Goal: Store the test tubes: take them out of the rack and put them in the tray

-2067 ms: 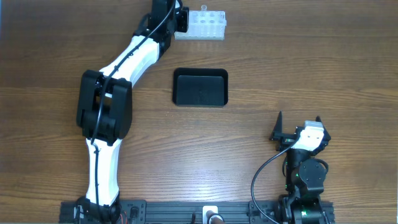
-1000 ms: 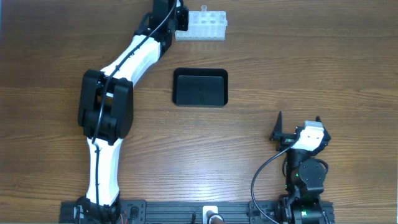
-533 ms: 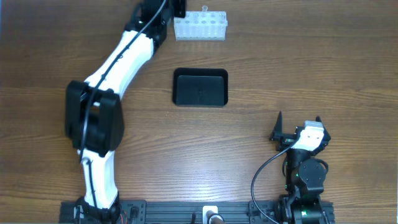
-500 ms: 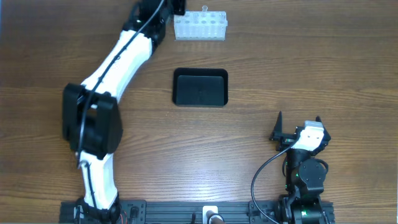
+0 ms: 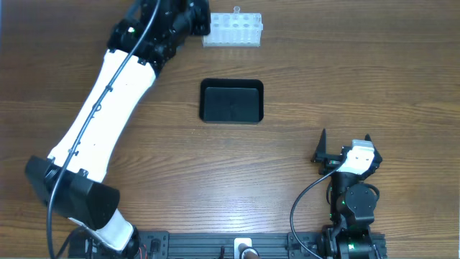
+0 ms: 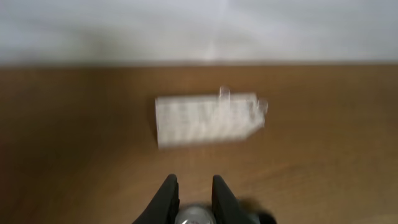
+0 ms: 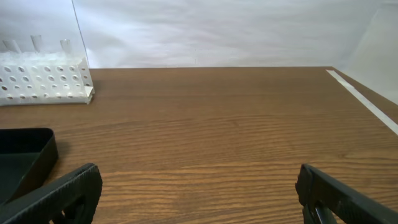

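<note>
The white test tube rack (image 5: 231, 31) stands at the table's far edge, with a clear tube (image 5: 236, 10) sticking up from it. From the right wrist, several tubes (image 7: 36, 42) rise above the rack (image 7: 43, 78). My left gripper (image 5: 200, 20) is just left of the rack. Its fingers (image 6: 166, 194) stand close together around a pale rounded thing (image 6: 193, 214), apparently a test tube. The rack (image 6: 208, 118) shows blurred beyond my left gripper (image 6: 191, 186). The black tray (image 5: 231, 101) lies mid-table. My right gripper (image 5: 343, 147) rests open near its base.
Bare wooden table surrounds the tray and rack. The tray's corner (image 7: 25, 155) shows beside the wide-open right gripper (image 7: 199, 193). A pale wall runs behind the table's far edge. The left arm's white link (image 5: 108, 93) stretches diagonally across the left half.
The left arm has swung its elbow out to the left and down. Its gripper has risen from the rack's left end. The right arm has not moved.
</note>
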